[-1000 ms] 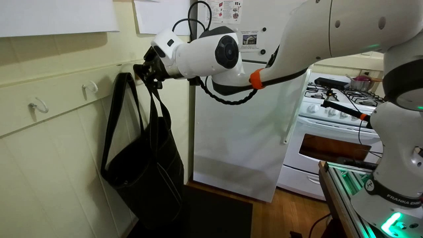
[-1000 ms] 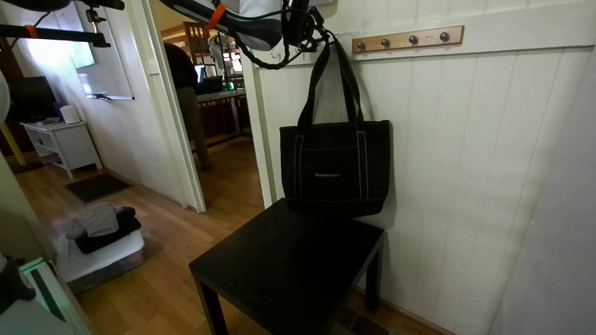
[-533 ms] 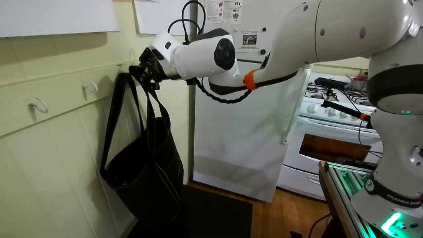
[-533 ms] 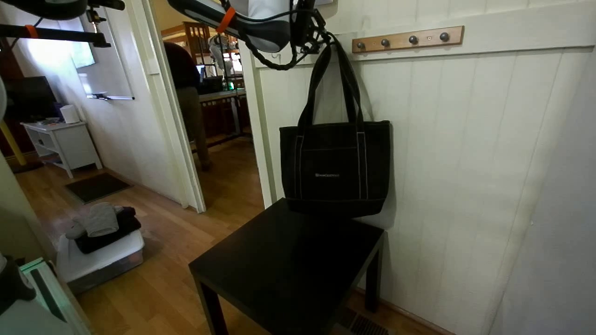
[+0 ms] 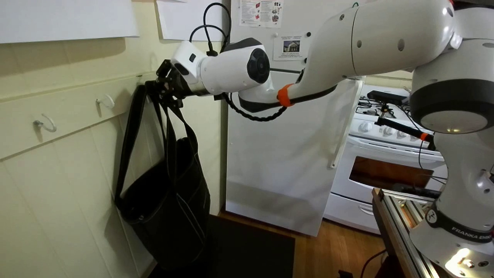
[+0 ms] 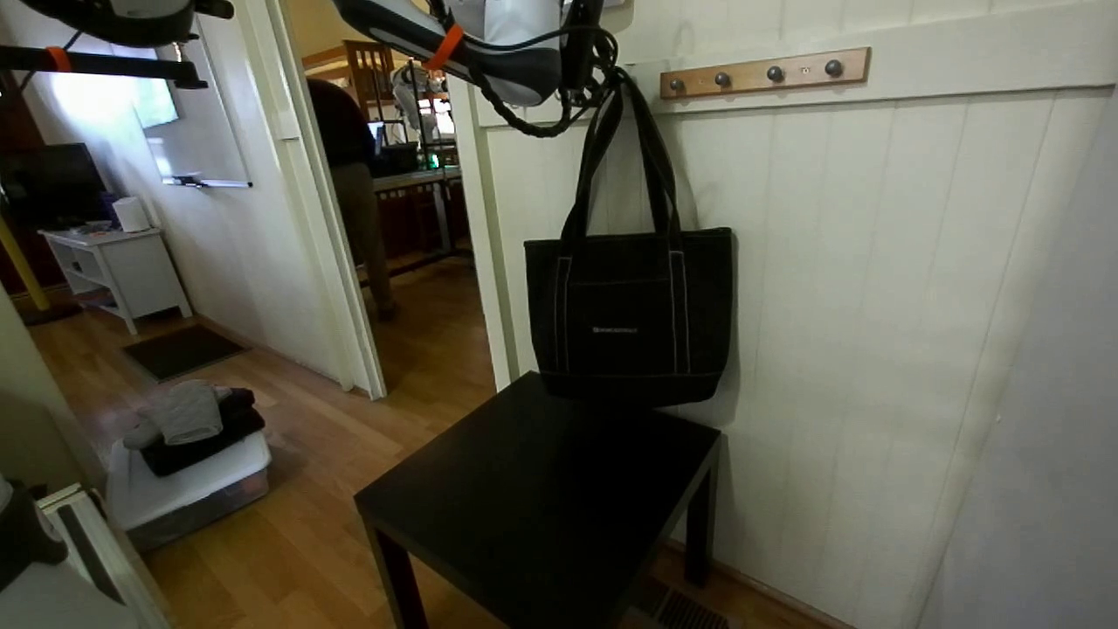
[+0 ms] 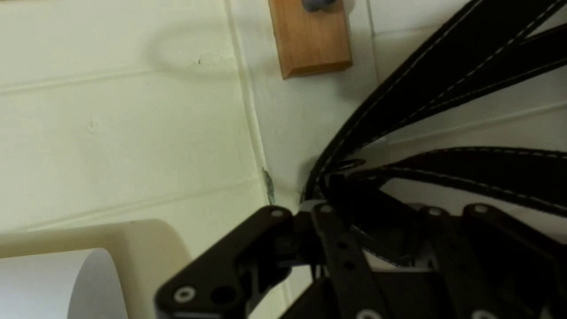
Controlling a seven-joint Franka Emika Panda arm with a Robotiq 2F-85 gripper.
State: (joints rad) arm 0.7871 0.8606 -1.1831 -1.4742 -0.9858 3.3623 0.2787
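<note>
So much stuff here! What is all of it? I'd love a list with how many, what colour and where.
tote bag: 1, black, in front of the wall
low table: 1, black, below the tote bag
peg rail: 1, wooden, on the wall
hooks: at least 2, white, on the wall
fridge: 1, white, beyond the low table
stove: 1, white, beside the fridge
bin: 1, clear with white lid, on the floor
cloth pile: 1, grey and black, on the bin
mat: 1, dark, on the floor
cabinet: 1, white, near the mat
person: 1, dark top, in the background
robot arm: 1, mostly white, stretched toward the wall
gripper: 1, black, closed on the tote bag's handles
</note>
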